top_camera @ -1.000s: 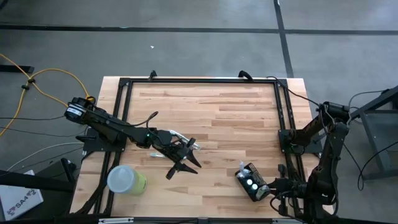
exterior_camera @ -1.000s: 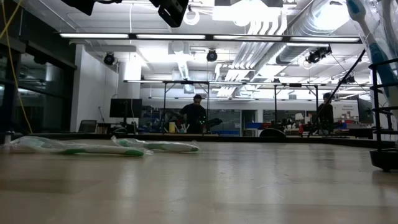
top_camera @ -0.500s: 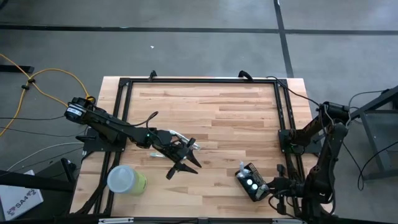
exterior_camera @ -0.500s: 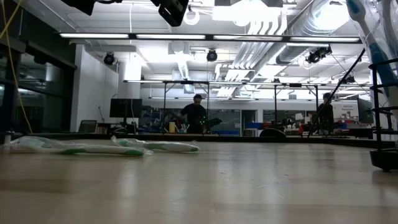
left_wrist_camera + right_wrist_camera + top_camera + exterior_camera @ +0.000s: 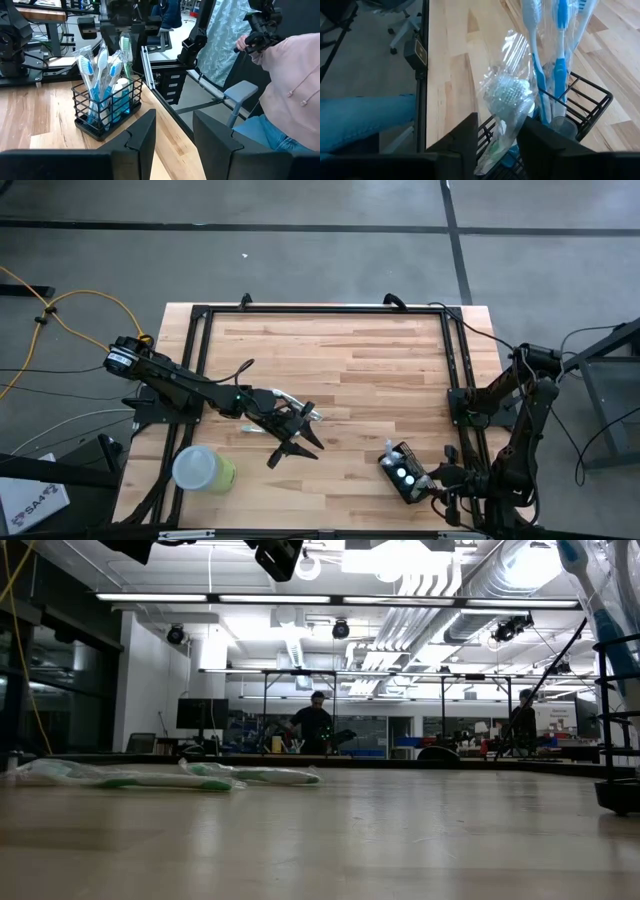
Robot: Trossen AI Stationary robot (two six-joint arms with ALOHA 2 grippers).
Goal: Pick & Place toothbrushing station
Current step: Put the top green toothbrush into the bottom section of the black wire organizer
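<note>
Right gripper (image 5: 436, 482) sits jaws spread beside the toothbrushing station (image 5: 404, 474), while the left gripper (image 5: 296, 441) hovers mid-table, fingers parted.

Bright ceiling strip lights (image 5: 330, 597) glare across the room, leaving the tabletop (image 5: 320, 840) dim and soft-focused near the low camera. From above, the light is even, with faint shadows.

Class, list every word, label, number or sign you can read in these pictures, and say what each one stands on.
"SAMA": on a white sheet lying on the floor beside the table's near left corner, high view.
Signs in the room behind the table, low view: too small to read.
Toothbrush wrappers in the black wire holder: no readable print.
</note>
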